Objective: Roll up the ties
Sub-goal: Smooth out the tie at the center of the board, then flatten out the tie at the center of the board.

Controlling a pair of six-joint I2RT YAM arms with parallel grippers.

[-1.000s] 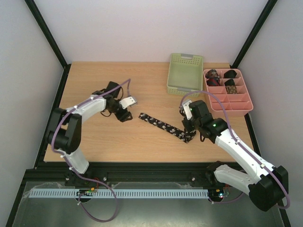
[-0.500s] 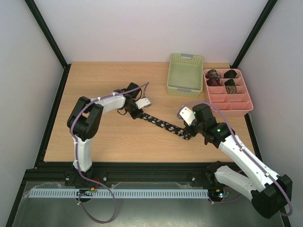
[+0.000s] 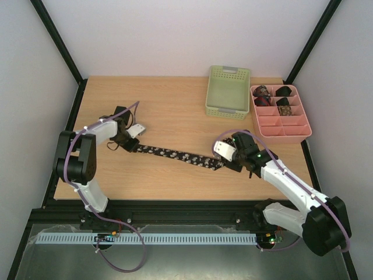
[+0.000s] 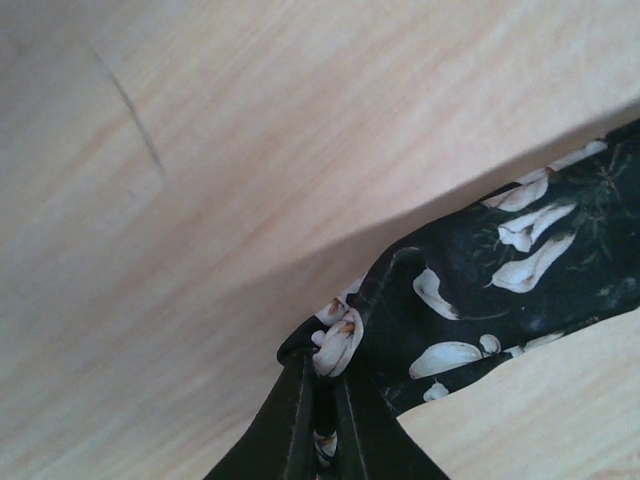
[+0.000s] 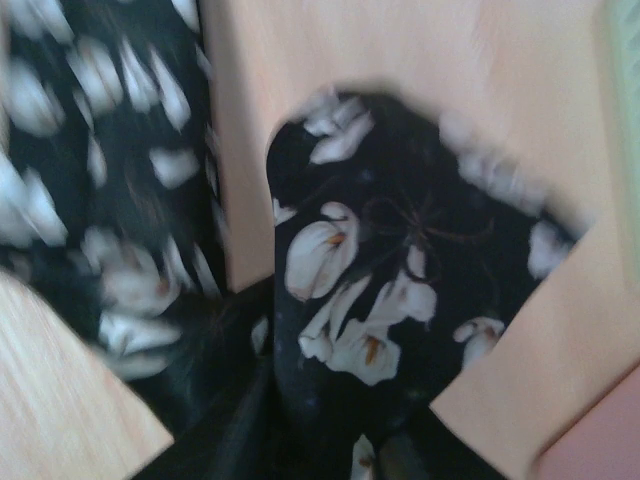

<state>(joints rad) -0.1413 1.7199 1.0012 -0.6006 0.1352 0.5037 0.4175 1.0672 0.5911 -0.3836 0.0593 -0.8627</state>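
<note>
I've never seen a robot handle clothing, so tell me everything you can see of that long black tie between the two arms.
The black tie is a narrow band of soft-looking fabric, black with pale petal-like flowers touched with orange. It is unrolled, stretched across the wooden table between both arms. The left gripper pinches one end, raised enough to cast a shadow; the right gripper holds the other, where the fabric folds over.
</note>
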